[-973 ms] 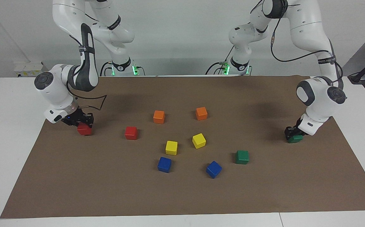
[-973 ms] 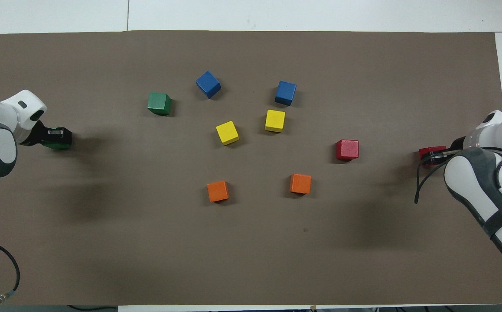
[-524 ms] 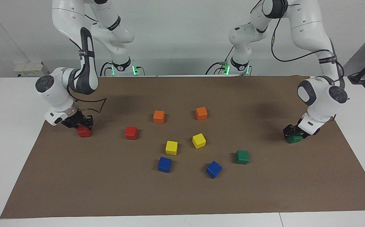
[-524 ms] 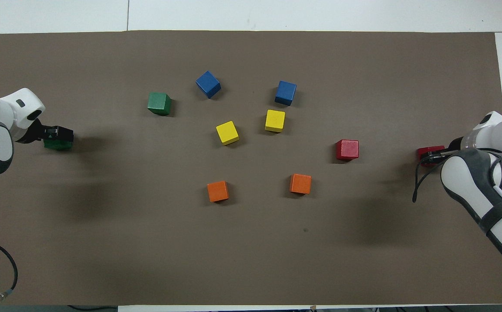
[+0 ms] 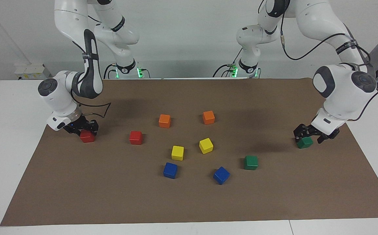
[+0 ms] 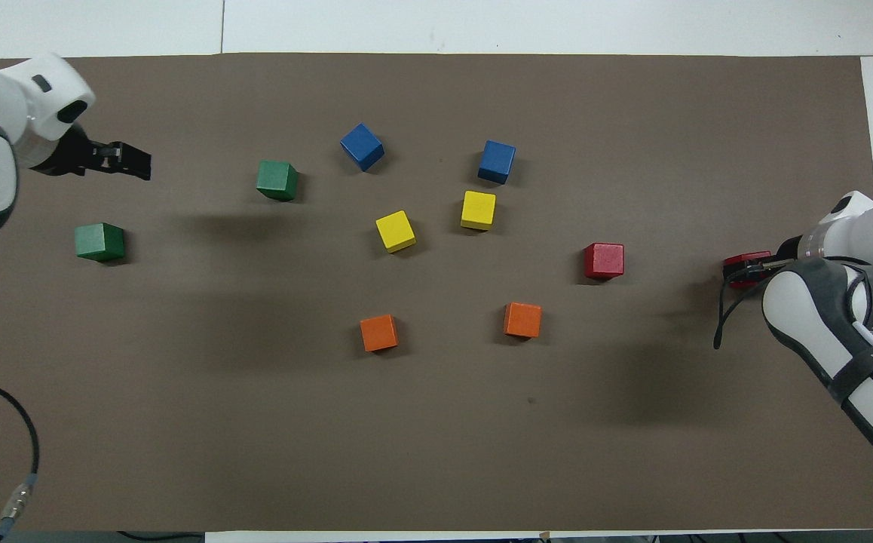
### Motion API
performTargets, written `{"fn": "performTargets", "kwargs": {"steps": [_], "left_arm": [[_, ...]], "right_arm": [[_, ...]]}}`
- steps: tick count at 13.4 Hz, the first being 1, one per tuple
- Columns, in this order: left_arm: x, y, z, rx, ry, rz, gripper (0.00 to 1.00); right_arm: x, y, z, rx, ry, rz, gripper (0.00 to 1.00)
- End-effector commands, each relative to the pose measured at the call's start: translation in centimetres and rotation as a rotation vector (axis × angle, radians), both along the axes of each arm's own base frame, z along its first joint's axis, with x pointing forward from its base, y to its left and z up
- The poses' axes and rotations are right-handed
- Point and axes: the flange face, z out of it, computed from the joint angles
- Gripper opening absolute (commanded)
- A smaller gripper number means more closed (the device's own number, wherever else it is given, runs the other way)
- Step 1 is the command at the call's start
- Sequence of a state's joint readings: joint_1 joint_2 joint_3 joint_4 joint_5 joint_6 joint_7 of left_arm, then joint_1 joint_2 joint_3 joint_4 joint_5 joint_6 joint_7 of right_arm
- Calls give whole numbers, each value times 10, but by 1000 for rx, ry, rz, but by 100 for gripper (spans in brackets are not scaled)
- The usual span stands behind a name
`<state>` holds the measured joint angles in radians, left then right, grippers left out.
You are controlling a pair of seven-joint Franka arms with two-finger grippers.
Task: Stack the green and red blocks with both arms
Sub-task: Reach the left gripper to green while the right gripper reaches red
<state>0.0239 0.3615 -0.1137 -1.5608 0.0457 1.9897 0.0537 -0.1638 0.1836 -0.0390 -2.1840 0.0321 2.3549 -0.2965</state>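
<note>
End effector of the left arm [image 5: 309, 135]: I read it as released, fingers spread, hanging well above a dark green block [image 5: 305, 142] that lies flat at that arm's end of the counter [image 5: 189, 202]. End effector of the right arm [image 5: 84, 128]: down at a bright red block [image 5: 87, 137]; I cannot tell its grip. A second red block [image 5: 135, 137] sits nearer the middle, and a second green block [image 5: 250, 162], a plain cube of equal size, lies nearer the middle too.
</note>
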Motion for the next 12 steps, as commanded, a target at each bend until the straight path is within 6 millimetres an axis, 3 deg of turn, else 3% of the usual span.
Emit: {"fn": "performTargets", "kwargs": {"steps": [1, 2, 5, 7, 10, 11, 12], "left_arm": [[9, -74, -36, -10, 2, -39, 100], [9, -93, -50, -26, 5, -28, 100], [12, -120, -75, -58, -9, -28, 100], [18, -124, -87, -70, -51, -15, 100], [22, -128, -101, -76, -80, -4, 100], [20, -133, -105, -80, -89, 3, 100], [19, -134, -109, -79, -90, 0, 100]], "right_arm": [[5, 7, 36, 7, 23, 4, 100], [9, 17, 61, 11, 42, -10, 100], [29, 48, 128, 14, 58, 2, 100], [41, 90, 150, 1, 23, -7, 100], [48, 184, 146, -9, -11, -70, 100], [49, 204, 138, -9, -13, -79, 100], [54, 210, 126, -8, -20, -95, 100]]}}
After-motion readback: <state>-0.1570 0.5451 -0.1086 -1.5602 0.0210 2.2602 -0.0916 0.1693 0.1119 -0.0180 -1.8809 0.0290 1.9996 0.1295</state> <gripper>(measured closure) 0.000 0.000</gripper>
